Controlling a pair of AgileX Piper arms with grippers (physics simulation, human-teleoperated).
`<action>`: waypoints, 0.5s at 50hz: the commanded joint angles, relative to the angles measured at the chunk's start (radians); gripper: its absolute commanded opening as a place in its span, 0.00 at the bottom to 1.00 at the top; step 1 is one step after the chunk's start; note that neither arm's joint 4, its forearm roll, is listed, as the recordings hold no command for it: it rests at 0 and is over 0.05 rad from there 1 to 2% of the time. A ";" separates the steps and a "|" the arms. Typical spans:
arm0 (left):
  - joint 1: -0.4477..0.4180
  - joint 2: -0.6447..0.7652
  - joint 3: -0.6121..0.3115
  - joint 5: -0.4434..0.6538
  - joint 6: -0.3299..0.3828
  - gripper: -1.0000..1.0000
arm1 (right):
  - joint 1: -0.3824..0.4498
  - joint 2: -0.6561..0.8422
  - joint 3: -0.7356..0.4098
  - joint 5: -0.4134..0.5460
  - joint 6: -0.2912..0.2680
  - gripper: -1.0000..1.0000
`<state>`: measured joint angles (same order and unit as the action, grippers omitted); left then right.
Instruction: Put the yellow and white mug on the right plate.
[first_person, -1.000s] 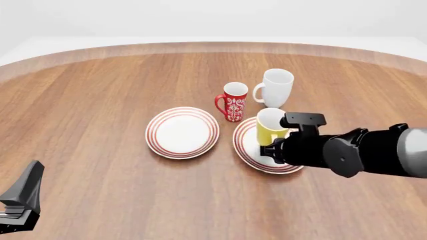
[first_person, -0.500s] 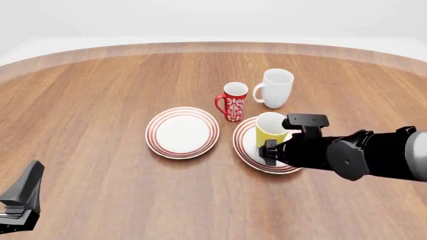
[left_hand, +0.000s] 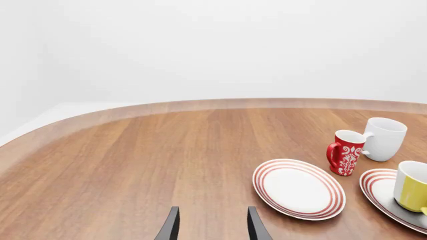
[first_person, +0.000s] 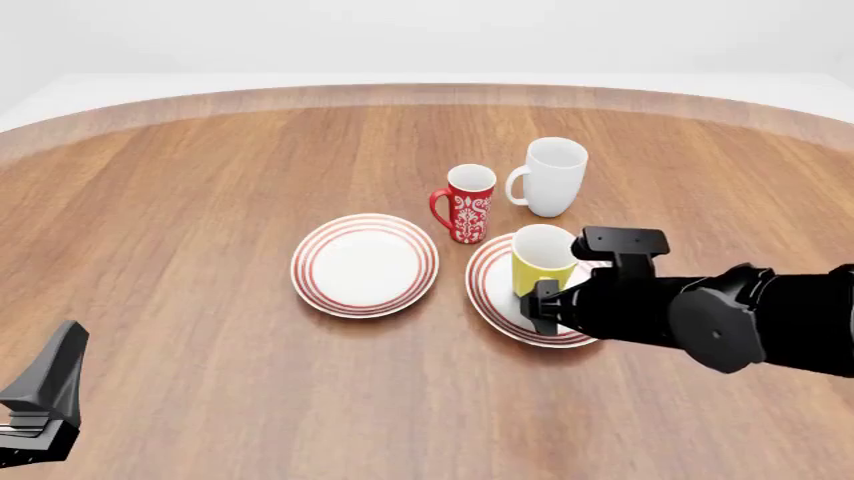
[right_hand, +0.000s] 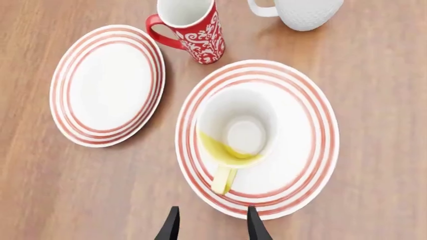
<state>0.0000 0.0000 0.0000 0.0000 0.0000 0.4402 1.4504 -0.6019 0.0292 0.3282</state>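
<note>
The yellow and white mug (first_person: 543, 265) stands upright on the right plate (first_person: 497, 295), a white plate with red rings. From the right wrist camera I look down into the white inside of the mug (right_hand: 237, 130), and its yellow handle points toward my right gripper (right_hand: 212, 227). That gripper is open; its fingers stop short of the handle and hold nothing. In the front view the right gripper (first_person: 541, 300) sits over the plate's near edge, just in front of the mug. My left gripper (left_hand: 212, 229) is open and empty at the table's near left corner (first_person: 40, 400).
A matching left plate (first_person: 364, 265) lies beside the right one. A red white-patterned mug (first_person: 469, 205) stands just behind the gap between the plates, and a wider white mug (first_person: 554, 178) stands behind the right plate. The curved far table edge (first_person: 427, 95) runs across the back.
The yellow mug has sunk a little and now rests on the right plate. My right arm has drawn slightly back toward the near right. The left arm has not moved.
</note>
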 joint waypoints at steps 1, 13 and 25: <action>0.000 0.000 0.000 0.000 0.000 1.00 | 0.016 -0.045 0.014 0.015 0.009 1.00; 0.000 0.000 0.000 0.000 0.000 1.00 | 0.024 -0.116 0.036 0.043 0.012 1.00; 0.000 0.000 0.000 0.000 0.000 1.00 | 0.024 -0.213 0.055 0.094 0.010 1.00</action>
<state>0.0000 0.0000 0.0000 0.0000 0.0000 0.4640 1.3092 -0.5609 0.0859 0.3395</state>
